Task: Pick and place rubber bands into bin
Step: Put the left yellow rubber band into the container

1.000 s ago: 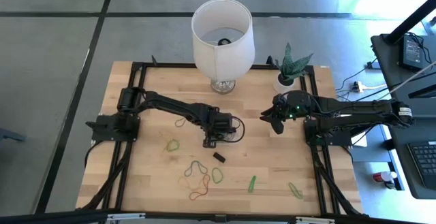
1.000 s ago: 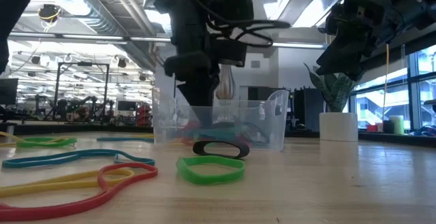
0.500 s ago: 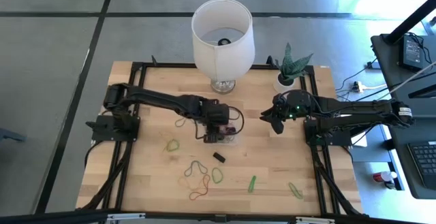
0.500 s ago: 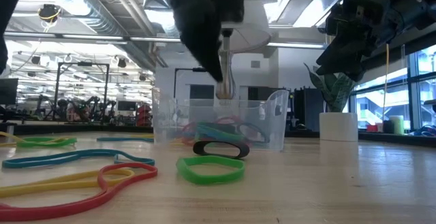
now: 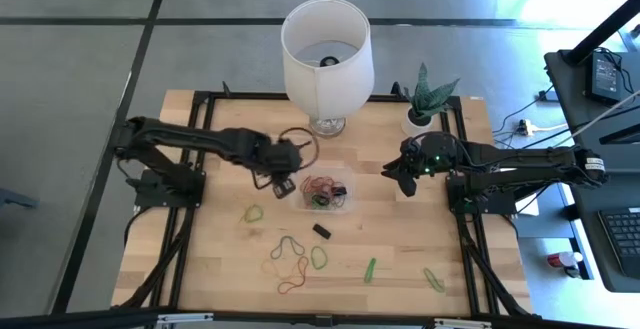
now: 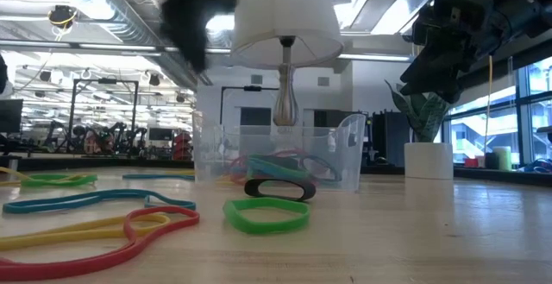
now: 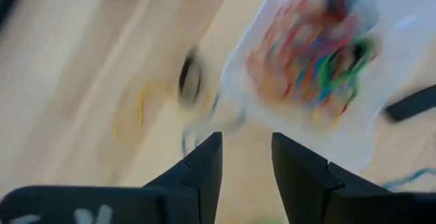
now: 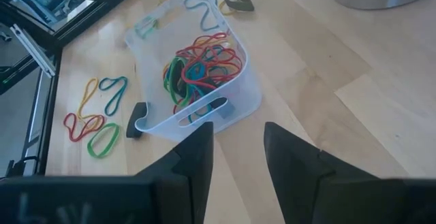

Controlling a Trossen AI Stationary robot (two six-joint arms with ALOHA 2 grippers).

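Between picks, by the look of it: small clear plastic bin with rounded corners near table centre, already holding a tangle of red, green and blue bands. Left gripper hanging just beside the bin at its 9 o'clock, dark fingers parted with a plain gap and nothing between them. Right gripper parked well off at the bin's 3 o'clock, fingers apart and empty too, pointed toward the bin. Plenty of thin loose rubber bands left on the wooden table: a green loop at the bin's 8 o'clock, a black one close by at 6 o'clock, a red, yellow and dark cluster farther out at 7 o'clock, more green loops toward 5 o'clock. Likely next: left gripper down over a near band, probably the green loop or the black one, fingers kept wide and straddling the thin rubber, low enough to pinch against the wood without skidding. Worth care: bands lying flat and overlapping, easy to miss or drag. White lampshade and potted plant at the far edge, out of the way.
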